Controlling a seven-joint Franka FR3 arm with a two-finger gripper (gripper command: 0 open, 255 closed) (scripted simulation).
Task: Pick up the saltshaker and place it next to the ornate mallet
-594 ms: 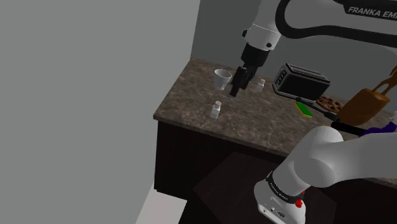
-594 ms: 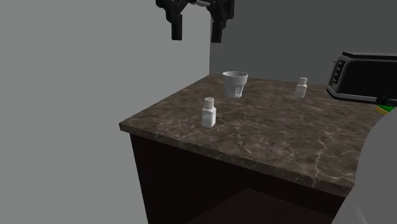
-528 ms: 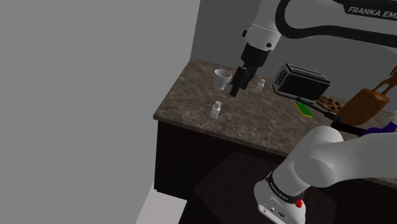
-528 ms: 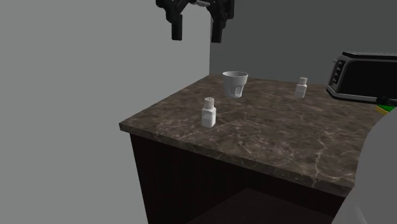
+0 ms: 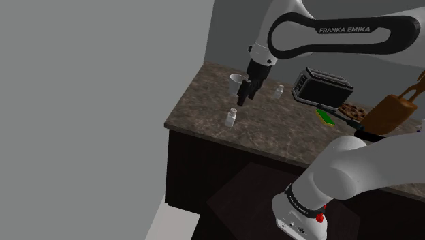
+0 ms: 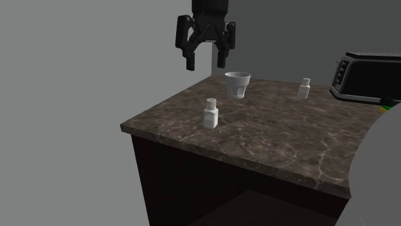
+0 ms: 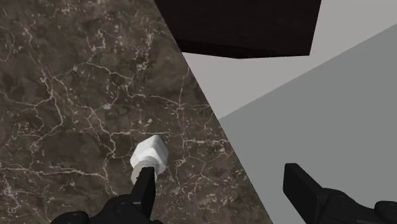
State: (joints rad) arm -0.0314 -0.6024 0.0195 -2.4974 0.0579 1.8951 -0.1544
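Nearest in the shoulder view is the arm's white base (image 5: 304, 206) on its stand. Beyond it runs a dark marbled counter (image 5: 272, 133) on dark cabinets. The white saltshaker (image 5: 231, 118) stands upright on this counter, close to its edge at the shoulder view's left and apart from everything else. The black gripper (image 5: 244, 94) hangs above the saltshaker, well clear of it, with its fingers (image 6: 191, 64) spread wide and nothing between them. In the wrist view one fingertip (image 7: 144, 184) overlaps the saltshaker (image 7: 148, 156) far below, while the other shows against grey wall past the counter's edge.

Farther back stands a white cup (image 6: 237, 84). To its right in the second exterior view is a second small white bottle (image 6: 304, 88). Past that, by the grey wall, sits a dark toaster (image 5: 322, 87). At the shoulder view's right a green item (image 5: 327, 117) lies near the brown wooden mallet (image 5: 389, 112), well apart from the saltshaker.
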